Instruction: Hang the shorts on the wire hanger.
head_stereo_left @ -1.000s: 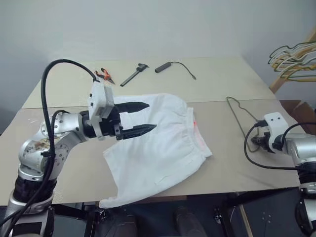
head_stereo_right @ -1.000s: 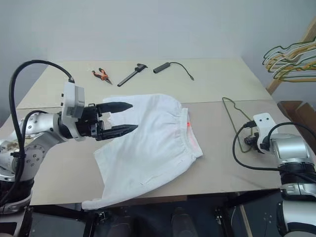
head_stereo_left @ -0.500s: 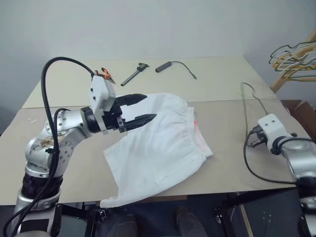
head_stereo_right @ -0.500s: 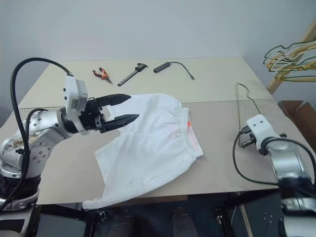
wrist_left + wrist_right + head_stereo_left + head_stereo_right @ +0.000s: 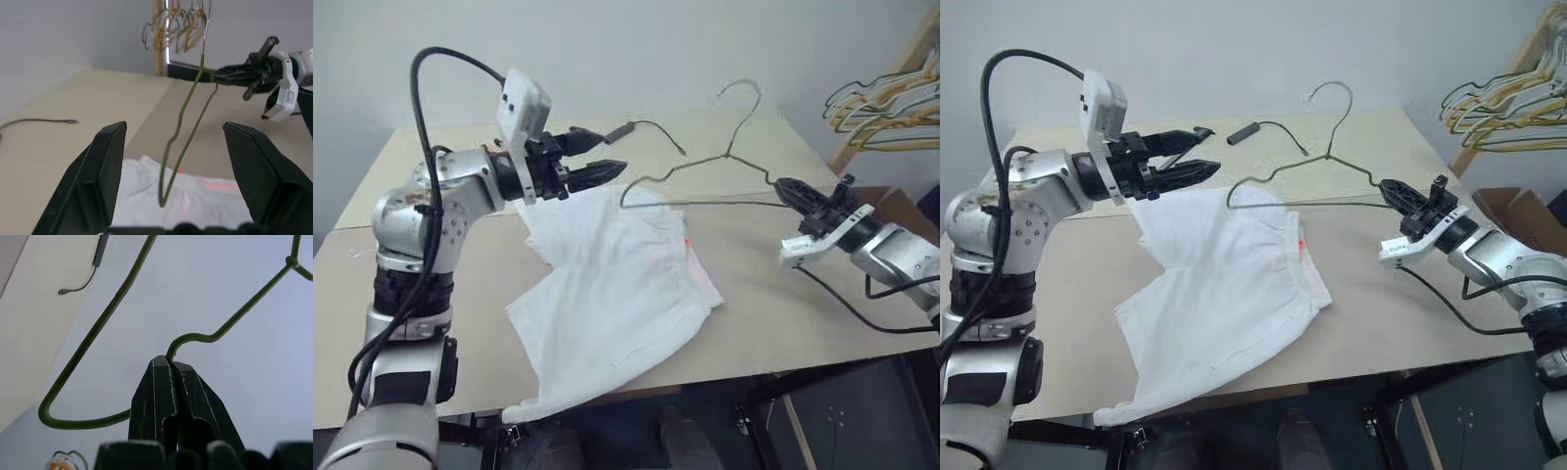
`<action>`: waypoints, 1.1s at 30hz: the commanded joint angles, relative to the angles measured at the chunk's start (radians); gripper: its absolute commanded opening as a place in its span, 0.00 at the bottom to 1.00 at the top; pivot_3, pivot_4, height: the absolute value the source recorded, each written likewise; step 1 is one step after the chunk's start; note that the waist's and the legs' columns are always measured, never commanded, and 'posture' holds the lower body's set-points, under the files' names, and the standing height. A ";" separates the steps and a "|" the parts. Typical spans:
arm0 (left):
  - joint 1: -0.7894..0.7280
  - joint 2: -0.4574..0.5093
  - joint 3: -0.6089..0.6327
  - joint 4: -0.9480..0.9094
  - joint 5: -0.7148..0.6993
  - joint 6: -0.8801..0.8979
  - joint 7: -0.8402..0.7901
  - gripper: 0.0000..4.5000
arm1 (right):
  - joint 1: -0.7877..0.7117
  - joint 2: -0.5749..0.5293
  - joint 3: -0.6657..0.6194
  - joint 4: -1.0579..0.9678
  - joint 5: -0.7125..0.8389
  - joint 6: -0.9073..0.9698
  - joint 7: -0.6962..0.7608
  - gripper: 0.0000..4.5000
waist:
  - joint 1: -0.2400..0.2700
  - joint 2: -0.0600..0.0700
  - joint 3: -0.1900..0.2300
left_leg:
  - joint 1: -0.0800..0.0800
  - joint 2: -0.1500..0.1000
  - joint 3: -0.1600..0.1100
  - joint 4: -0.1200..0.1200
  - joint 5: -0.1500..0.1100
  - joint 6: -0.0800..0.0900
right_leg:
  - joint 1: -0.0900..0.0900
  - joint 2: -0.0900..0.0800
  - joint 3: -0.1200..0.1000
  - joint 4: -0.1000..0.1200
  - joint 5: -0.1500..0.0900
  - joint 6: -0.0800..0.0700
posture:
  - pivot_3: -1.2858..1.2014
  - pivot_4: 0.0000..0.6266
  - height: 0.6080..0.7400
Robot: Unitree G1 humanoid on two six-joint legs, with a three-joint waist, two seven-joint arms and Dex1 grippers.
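Shorts [image 5: 617,284], wire hanger [image 5: 705,176]: unlabelled.

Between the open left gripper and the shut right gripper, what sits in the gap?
The wire hanger, held out by the right gripper toward the left gripper, with the shorts on the table below. The eye views show it.

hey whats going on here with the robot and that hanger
The robot is getting set to hang the shorts. Its right gripper is shut on one end of the wire hanger and holds it in the air above the table, hook up. The left gripper is open and empty, near the hanger's other end. The shorts lie flat on the table, not yet on the hanger.
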 commanded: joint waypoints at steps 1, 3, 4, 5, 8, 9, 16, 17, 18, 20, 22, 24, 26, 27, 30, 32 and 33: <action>-0.037 0.033 -0.090 0.047 0.043 0.013 -0.139 0.76 | -0.049 -0.021 -0.014 0.000 -0.025 -0.046 -0.108 0.01 | -0.017 0.000 -0.001 | -0.001 0.000 0.000 0.000 0.000 0.000 | -0.001 -0.001 0.000 0.000 0.000 0.000 | 0.44 0.05 1.00; -0.051 0.029 -0.130 0.078 0.052 0.039 -0.185 0.76 | -0.059 -0.024 -0.014 -0.012 -0.026 -0.072 -0.113 0.01 | -0.032 0.000 -0.002 | -0.003 -0.001 0.000 0.000 0.000 0.000 | -0.002 -0.002 0.000 0.000 0.000 0.000 | 0.44 0.04 1.00; -0.058 0.027 -0.142 0.084 0.049 0.050 -0.212 0.76 | -0.061 -0.026 -0.012 -0.019 -0.030 -0.082 -0.112 0.01 | -0.040 0.000 -0.004 | -0.003 -0.001 0.000 0.000 0.000 -0.001 | -0.002 -0.002 0.000 0.000 0.000 0.000 | 0.44 0.03 1.00; -0.065 0.024 -0.151 0.088 0.048 0.060 -0.231 0.76 | -0.061 -0.025 -0.012 -0.024 -0.032 -0.085 -0.112 0.01 | -0.047 0.000 -0.006 | -0.003 -0.001 0.000 0.000 0.000 -0.001 | -0.002 -0.002 0.000 0.001 0.000 0.000 | 0.44 0.03 1.00; -0.077 0.009 -0.177 0.090 0.062 0.062 -0.265 0.76 | -0.061 -0.025 -0.009 -0.037 -0.042 -0.091 -0.097 0.01 | -0.065 0.000 -0.009 | -0.003 -0.001 -0.001 0.000 0.000 -0.001 | -0.002 -0.002 -0.001 0.001 0.000 0.000 | 0.43 0.03 1.00; -0.077 0.004 -0.185 0.089 0.070 0.059 -0.271 0.76 | -0.060 -0.024 -0.012 -0.040 -0.041 -0.093 -0.094 0.01 | -0.071 0.000 -0.011 | -0.002 -0.002 -0.001 0.000 0.000 -0.001 | -0.002 -0.002 -0.001 0.001 0.000 0.000 | 0.43 0.03 1.00; -0.081 -0.032 -0.306 0.100 0.223 0.057 -0.223 0.72 | -0.052 -0.025 -0.035 -0.093 -0.018 -0.105 -0.065 0.00 | -0.106 0.002 -0.027 | 0.006 -0.002 -0.001 0.000 0.000 0.000 | 0.006 -0.002 0.000 0.002 0.000 0.001 | 0.43 0.03 1.00; -0.081 -0.042 -0.311 0.112 0.243 0.046 -0.212 0.67 | -0.053 -0.026 -0.036 -0.099 -0.016 -0.105 -0.061 0.00 | -0.109 0.002 -0.028 | 0.007 -0.002 -0.001 0.000 0.000 0.000 | 0.007 -0.002 0.000 0.002 0.000 0.001 | 0.43 0.04 1.00; -0.080 -0.048 -0.312 0.121 0.255 0.037 -0.207 0.62 | -0.053 -0.026 -0.037 -0.103 -0.015 -0.104 -0.057 0.00 | -0.111 0.002 -0.029 | 0.008 -0.002 -0.001 0.000 0.000 0.000 | 0.007 -0.003 0.000 0.003 0.000 0.001 | 0.43 0.04 1.00; -0.079 -0.063 -0.301 0.134 0.266 0.033 -0.198 0.49 | -0.053 -0.028 -0.040 -0.112 -0.012 -0.105 -0.050 0.00 | -0.116 0.002 -0.030 | 0.008 -0.002 0.000 0.000 0.000 0.000 | 0.007 -0.002 0.001 0.004 0.000 0.002 | 0.43 0.04 1.00; -0.080 -0.067 -0.293 0.138 0.269 0.031 -0.209 0.34 | -0.052 -0.029 -0.043 -0.116 -0.009 -0.106 -0.046 0.00 | -0.117 0.002 -0.030 | 0.009 -0.002 0.000 0.000 0.000 0.000 | 0.007 -0.002 0.001 0.005 0.000 0.001 | 0.43 0.04 1.00; -0.076 -0.068 -0.291 0.137 0.275 0.031 -0.215 0.19 | -0.053 -0.030 -0.044 -0.117 -0.009 -0.108 -0.043 0.00 | -0.118 0.003 -0.030 | 0.009 -0.002 0.000 0.000 0.000 0.000 | 0.007 -0.002 0.002 0.005 0.000 0.001 | 0.43 0.04 1.00; -0.070 -0.068 -0.287 0.136 0.279 0.029 -0.217 0.05 | -0.056 -0.032 -0.044 -0.119 -0.012 -0.110 -0.040 0.00 | -0.117 0.003 -0.030 | 0.009 -0.002 0.000 0.000 0.000 0.000 | 0.007 -0.002 0.002 0.005 0.000 0.001 | 0.43 0.04 1.00; -0.068 -0.069 -0.285 0.137 0.280 0.029 -0.216 0.00 | -0.057 -0.033 -0.044 -0.120 -0.013 -0.110 -0.039 0.00 | -0.117 0.003 -0.030 | 0.009 -0.002 0.000 0.000 0.000 0.000 | 0.007 -0.003 0.002 0.005 0.000 0.002 | 0.43 0.04 1.00; -0.066 -0.072 -0.273 0.145 0.278 0.026 -0.218 0.00 | -0.065 -0.035 -0.044 -0.121 -0.008 -0.122 -0.025 0.00 | -0.115 0.003 -0.030 | 0.009 -0.002 0.000 0.000 0.000 0.000 | 0.007 -0.002 0.002 0.005 0.000 0.002 | 0.43 0.05 1.00; -0.072 -0.073 -0.253 0.162 0.266 0.038 -0.224 0.00 | -0.066 -0.040 -0.047 -0.125 0.029 -0.167 0.008 0.06 | -0.114 0.003 -0.030 | 0.009 -0.003 0.000 0.000 0.000 0.000 | 0.007 -0.003 0.002 0.005 0.000 0.002 | 0.43 0.05 1.00; -0.077 -0.071 -0.242 0.172 0.255 0.051 -0.230 0.00 | -0.063 -0.044 -0.049 -0.126 0.064 -0.208 0.035 0.11 | -0.114 0.003 -0.030 | 0.009 -0.003 0.000 0.000 0.000 0.000 | 0.007 -0.003 0.002 0.005 0.000 0.002 | 0.43 0.05 1.00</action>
